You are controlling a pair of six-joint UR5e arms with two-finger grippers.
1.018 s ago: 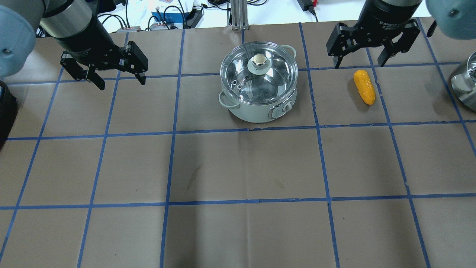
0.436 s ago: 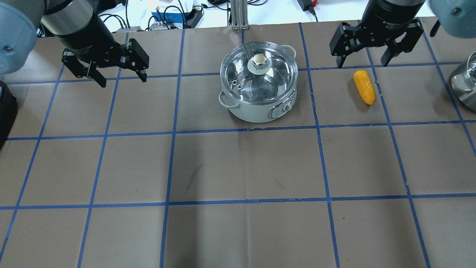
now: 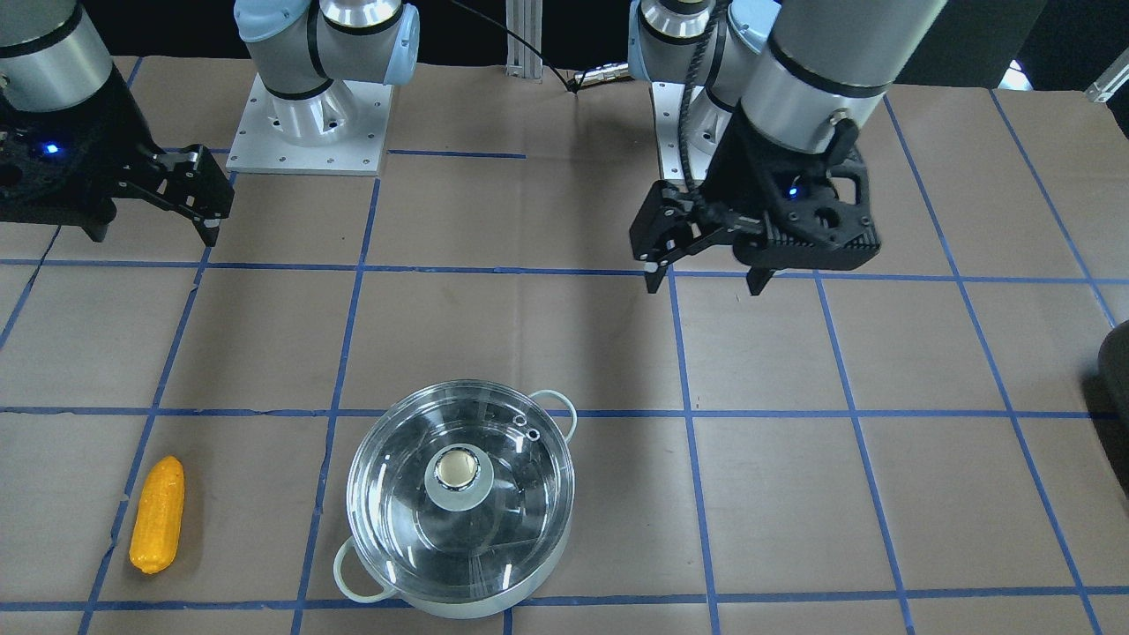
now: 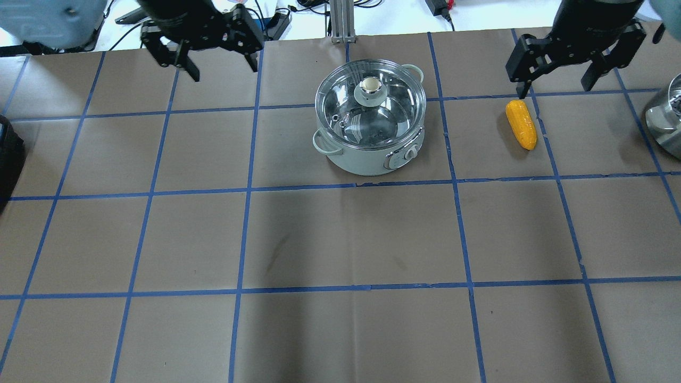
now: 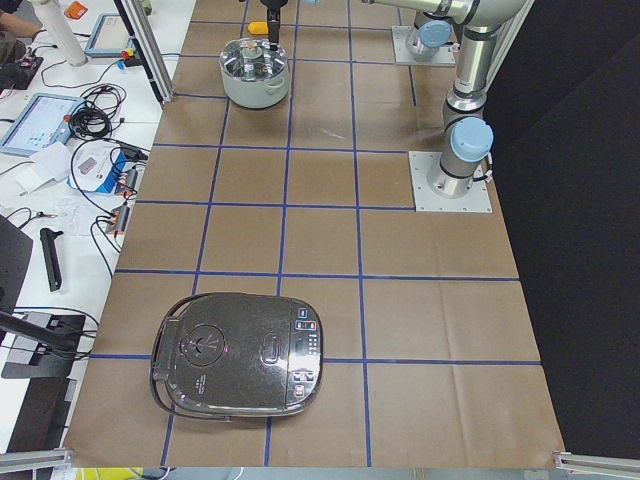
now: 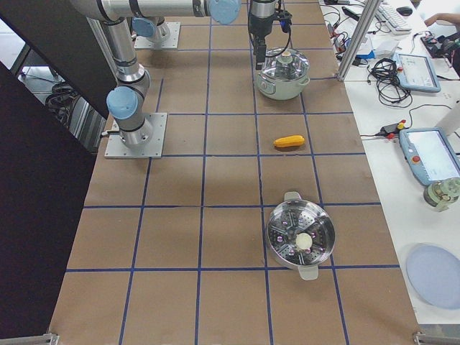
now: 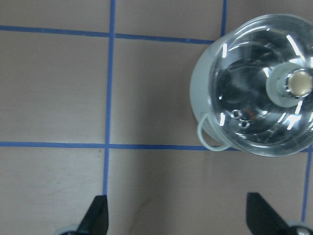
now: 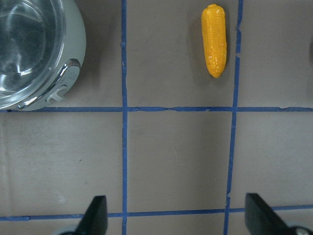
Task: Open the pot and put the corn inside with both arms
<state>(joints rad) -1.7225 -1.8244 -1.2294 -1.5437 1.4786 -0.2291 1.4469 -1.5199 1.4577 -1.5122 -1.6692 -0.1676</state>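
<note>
**Front-facing view:** the pot point(image 3: 459, 607) stands closed under its glass lid point(image 3: 503, 529), with the knob point(image 3: 456, 467) at the centre. The corn point(image 3: 157, 514) lies on the table point(image 3: 882, 494), well apart from the pot. The left gripper point(image 3: 706, 284) and right gripper point(image 3: 154, 234) hang empty, jaws apart. **Overhead view:** the left gripper point(image 4: 223, 68) is off to the pot's side. The right gripper point(image 4: 556, 88) is near the corn's far tip. **Left wrist view:** the knob point(image 7: 298, 82) sits at the frame's right edge, off the line between the fingers. The gripper should probably centre on it first, descend, close across it and lift straight up. **Right wrist view:** the corn point(image 8: 215, 39) lies lengthwise ahead, slightly off-centre. The jaws already face its narrow width, so mid-length seems the best place to grip. **Side views:** these show nothing further about either grip.
</note>
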